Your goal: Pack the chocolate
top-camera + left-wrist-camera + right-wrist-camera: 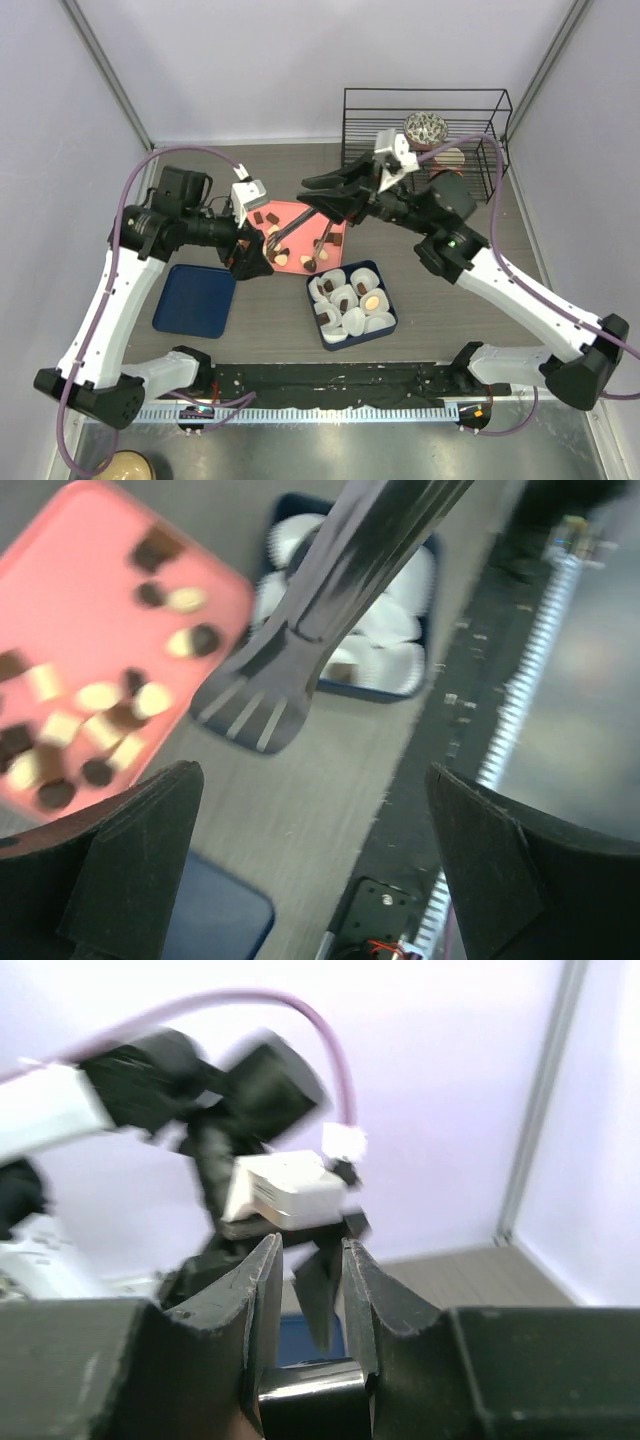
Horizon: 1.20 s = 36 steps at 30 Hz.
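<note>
The small, light, easily marked chocolate pieces [100, 695] are being kept on the pink tray [90, 570], likely best nipped gently across their sides by the black tongs [300, 630] being pinched in the right gripper [305, 1250], while the left gripper [312, 775] is being held spread and empty.

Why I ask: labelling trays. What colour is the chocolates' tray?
Pink tray, best in top external view.
</note>
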Each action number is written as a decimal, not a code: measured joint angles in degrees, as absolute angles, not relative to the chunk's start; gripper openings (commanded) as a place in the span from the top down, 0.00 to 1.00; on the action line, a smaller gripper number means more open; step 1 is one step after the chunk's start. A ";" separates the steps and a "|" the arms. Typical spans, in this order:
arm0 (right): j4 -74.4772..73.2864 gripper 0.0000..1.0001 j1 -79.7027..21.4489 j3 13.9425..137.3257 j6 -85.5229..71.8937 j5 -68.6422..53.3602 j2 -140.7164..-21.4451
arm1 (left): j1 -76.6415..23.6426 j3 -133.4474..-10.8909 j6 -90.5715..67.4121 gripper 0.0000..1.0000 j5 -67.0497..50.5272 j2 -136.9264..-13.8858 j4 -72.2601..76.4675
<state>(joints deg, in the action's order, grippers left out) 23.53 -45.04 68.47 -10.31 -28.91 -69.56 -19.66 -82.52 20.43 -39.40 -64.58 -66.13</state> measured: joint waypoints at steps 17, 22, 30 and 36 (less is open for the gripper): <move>20.97 0.99 -42.46 69.84 -16.73 -44.25 -65.12 | -20.58 -100.90 43.09 0.09 -69.08 -71.94 -76.75; 21.47 0.99 -40.51 75.66 -19.99 -50.41 -65.63 | -25.56 -100.40 43.55 0.08 -71.94 -72.82 -76.77; 28.99 0.99 -39.64 83.46 -28.53 -60.53 -67.09 | -29.32 -98.91 43.55 0.09 -72.47 -78.11 -77.06; 29.71 0.99 -39.62 83.74 -28.99 -63.18 -68.53 | -32.23 -98.91 43.27 0.47 -72.31 -78.26 -77.10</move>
<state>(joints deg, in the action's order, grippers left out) 29.71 -39.62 83.74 -28.99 -63.18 -68.53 -32.23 -98.91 43.27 -72.31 -78.26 -77.10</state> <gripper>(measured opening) 0.327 0.699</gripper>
